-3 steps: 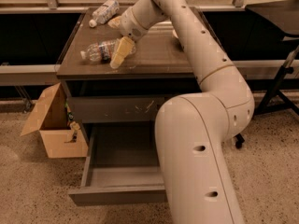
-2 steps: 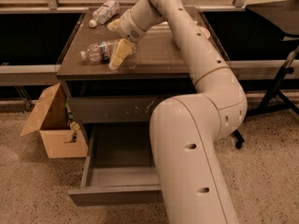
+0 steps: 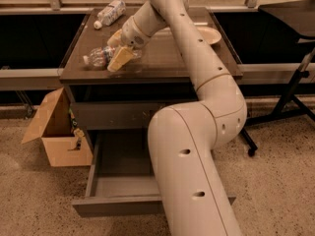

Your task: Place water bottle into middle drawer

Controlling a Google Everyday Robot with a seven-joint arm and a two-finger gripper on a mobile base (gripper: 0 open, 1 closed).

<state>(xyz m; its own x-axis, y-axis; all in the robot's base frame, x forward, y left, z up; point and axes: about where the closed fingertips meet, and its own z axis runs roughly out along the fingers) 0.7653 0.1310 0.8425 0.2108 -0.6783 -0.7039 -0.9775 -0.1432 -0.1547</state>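
On the dark tabletop (image 3: 167,63), near its front left corner, the water bottle (image 3: 98,57) lies on its side with its white cap pointing left. The gripper (image 3: 117,50) is down over the bottle's right half; whether it is clamped on the bottle or merely set about it, I cannot tell. Since a second ago the gripper has come down a little and begun to close and the bottle lies where it lay. The arm's big lower link has swung a little to the left, too, and now covers more of the middle drawer (image 3: 115,183), which stands pulled out below with its grey inside showing.

Above it is the scratched drawer front (image 3: 113,116), closed. A second bottle (image 3: 110,13) lies at the table's far left corner and a pale plate (image 3: 210,34) sits on the right. An open cardboard box (image 3: 54,132) stands on the floor to the left. Neither bottle's label can be read — no brand is legible anywhere.
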